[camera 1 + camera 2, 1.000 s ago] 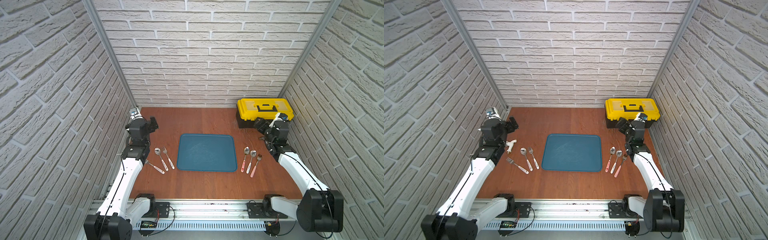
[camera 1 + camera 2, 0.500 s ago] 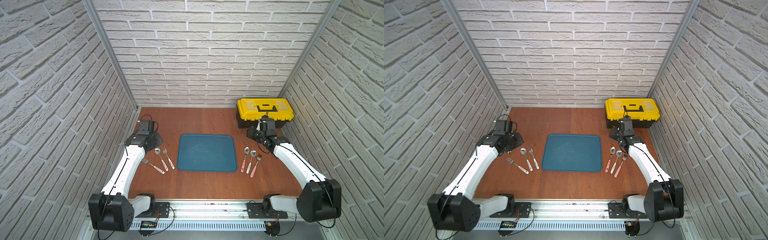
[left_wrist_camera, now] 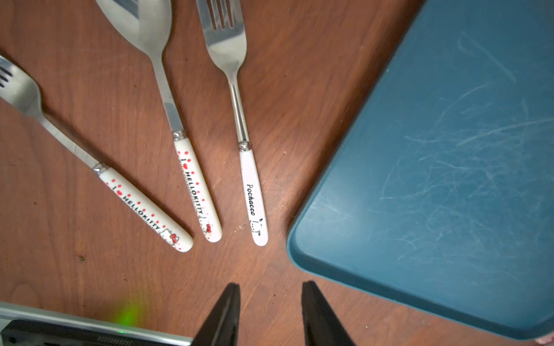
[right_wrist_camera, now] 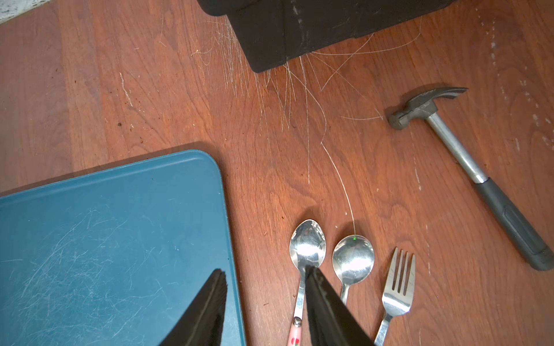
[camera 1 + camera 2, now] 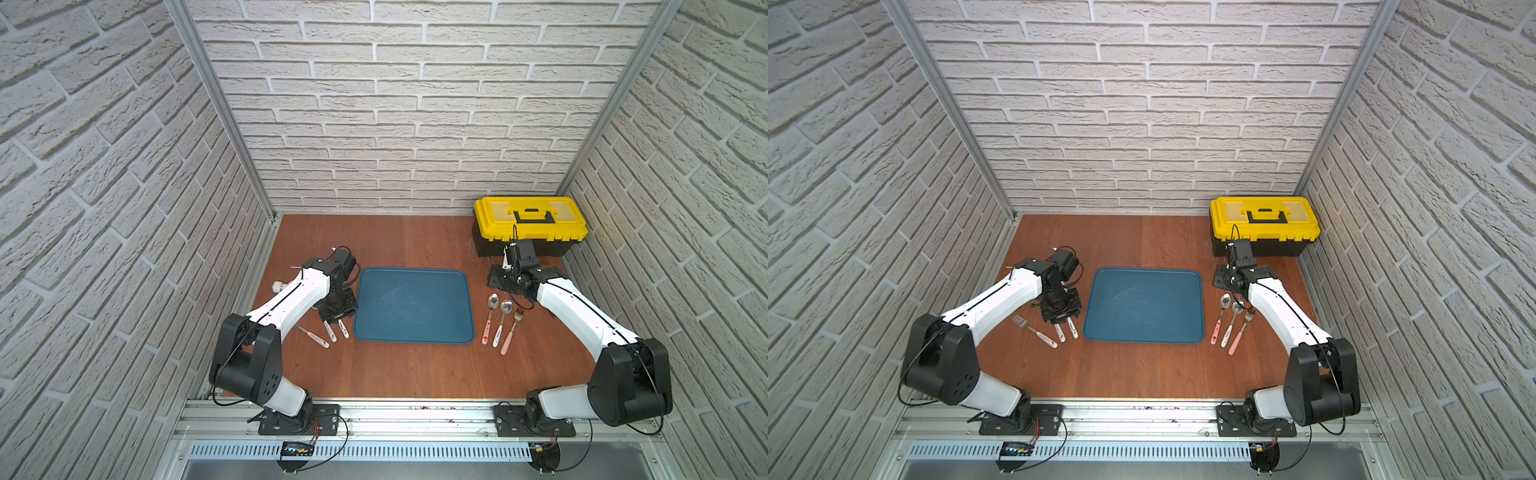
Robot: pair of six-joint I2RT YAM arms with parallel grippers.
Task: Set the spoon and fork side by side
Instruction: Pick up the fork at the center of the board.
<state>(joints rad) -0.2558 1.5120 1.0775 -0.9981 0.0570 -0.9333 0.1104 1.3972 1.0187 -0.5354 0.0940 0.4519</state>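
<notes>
Left of the blue tray (image 5: 415,305) lie a Hello Kitty fork (image 3: 141,206), a Hello Kitty spoon (image 3: 192,176) and a Pochacco fork (image 3: 250,182), handles fanned toward my left gripper (image 3: 271,287). It hangs open and empty just above them (image 5: 337,318), covering the heads of the spoon and the Pochacco fork in both top views. Right of the tray lie two spoons (image 4: 307,248) (image 4: 353,259) and a pink-handled fork (image 4: 400,281), side by side. My right gripper (image 4: 265,271) hovers open and empty over the gap between the tray's edge and the nearest spoon (image 5: 490,316).
A yellow and black toolbox (image 5: 530,224) stands at the back right, close behind the right gripper. A hammer (image 4: 467,167) lies on the wooden table beside the right cutlery; my right arm hides it in both top views. Brick walls close in both sides.
Both arms have swung down and inward from the table's sides. The left gripper now hangs over the left cutlery, the right one by the tray's back right corner. Both jaws have narrowed.
</notes>
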